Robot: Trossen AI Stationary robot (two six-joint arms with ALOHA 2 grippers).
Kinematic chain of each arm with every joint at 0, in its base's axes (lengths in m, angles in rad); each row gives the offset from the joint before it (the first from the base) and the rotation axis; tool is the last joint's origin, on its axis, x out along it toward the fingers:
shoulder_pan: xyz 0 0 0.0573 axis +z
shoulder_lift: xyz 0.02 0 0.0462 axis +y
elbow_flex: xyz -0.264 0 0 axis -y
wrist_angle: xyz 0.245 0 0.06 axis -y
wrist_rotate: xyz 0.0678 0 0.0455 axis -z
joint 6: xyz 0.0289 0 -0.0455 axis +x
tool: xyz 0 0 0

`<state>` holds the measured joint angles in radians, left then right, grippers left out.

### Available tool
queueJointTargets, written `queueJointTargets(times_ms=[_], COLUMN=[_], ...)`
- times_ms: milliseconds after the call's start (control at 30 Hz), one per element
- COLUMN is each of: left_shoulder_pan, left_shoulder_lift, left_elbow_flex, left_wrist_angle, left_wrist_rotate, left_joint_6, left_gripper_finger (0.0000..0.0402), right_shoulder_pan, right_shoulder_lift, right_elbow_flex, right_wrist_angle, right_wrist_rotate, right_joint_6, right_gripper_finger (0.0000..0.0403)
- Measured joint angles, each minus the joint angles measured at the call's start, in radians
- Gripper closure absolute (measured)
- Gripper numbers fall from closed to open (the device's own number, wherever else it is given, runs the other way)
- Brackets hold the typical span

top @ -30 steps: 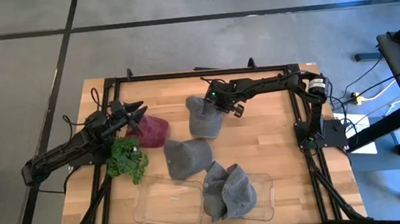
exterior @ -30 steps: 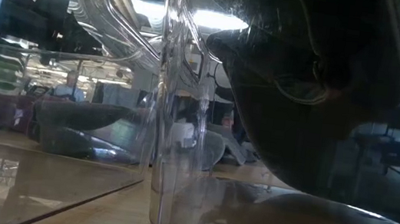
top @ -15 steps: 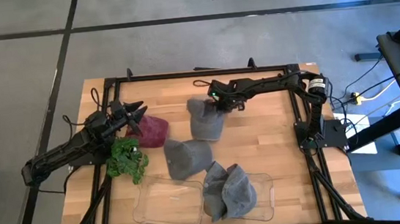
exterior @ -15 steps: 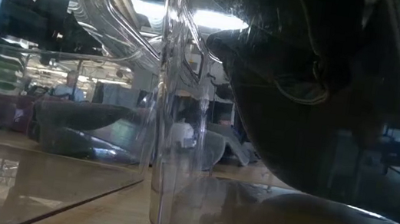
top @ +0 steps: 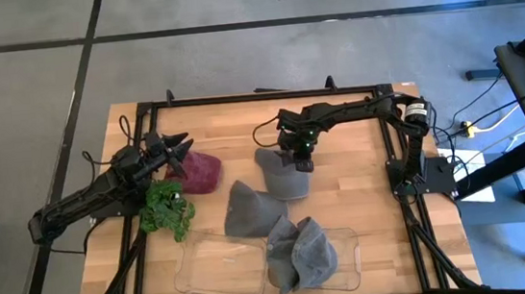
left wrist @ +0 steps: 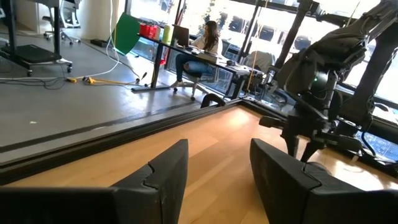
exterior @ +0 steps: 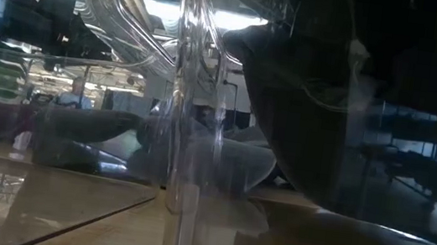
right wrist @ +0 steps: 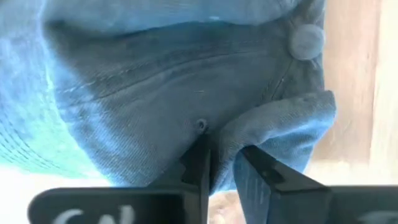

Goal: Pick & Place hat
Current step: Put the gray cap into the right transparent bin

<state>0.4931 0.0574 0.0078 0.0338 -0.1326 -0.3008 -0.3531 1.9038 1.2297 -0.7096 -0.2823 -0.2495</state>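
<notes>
My right gripper (top: 302, 158) (right wrist: 221, 158) is shut on a grey hat (top: 285, 176) near the table's middle. A second grey hat (top: 249, 212) lies flat just near-left of it. More grey hats (top: 299, 254) are piled in the right clear tray (top: 352, 254). My left gripper (top: 185, 147) (left wrist: 217, 149) waits open at the left, beside a maroon hat (top: 203, 172) and a green plant (top: 167, 210). From the left wrist view the right arm (left wrist: 311, 118) shows farther off. My right gripper pinches a raised fold of the grey hat's crown (right wrist: 217, 134) between its two fingers (right wrist: 198, 168), a little way from the top button (right wrist: 306, 38). It comes from above, pointing down. Whether the hat is clear of the table, I cannot tell.
An empty clear tray (top: 218, 267) stands left of the filled one at the near edge. A black frame (top: 258, 96) runs around the tabletop. Bare wood shows at the far right (top: 352, 172). In the low view the tray walls (exterior: 191, 136) and a dark hat (exterior: 341, 88) fill the foreground.
My right gripper has moved from the far side toward the near edge and slightly right, carrying the grey hat with it. The hat now lies nearer the table's middle and has turned. The second grey hat beside it has shifted a little toward the near right.
</notes>
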Motion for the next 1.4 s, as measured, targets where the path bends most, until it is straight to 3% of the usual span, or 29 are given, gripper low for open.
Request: queueJointTargets(times_ms=[100,1400], left_shoulder_pan=[0.000,0.000], left_shoulder_lift=[0.000,0.000], left_elbow_flex=[0.000,0.000], left_wrist_angle=[0.000,0.000], left_wrist_rotate=[0.000,0.001], left_joint_6=[0.000,0.000], left_gripper_finger=[0.0233,0.0233], right_shoulder_pan=[0.000,0.023], right_shoulder_lift=[0.000,0.000], right_elbow_flex=[0.000,0.000], right_wrist_angle=[0.005,0.163], right_wrist_rotate=[0.000,-0.002], right_joint_6=[-0.096,-0.061], right_gripper_finger=[0.0322,0.0314])
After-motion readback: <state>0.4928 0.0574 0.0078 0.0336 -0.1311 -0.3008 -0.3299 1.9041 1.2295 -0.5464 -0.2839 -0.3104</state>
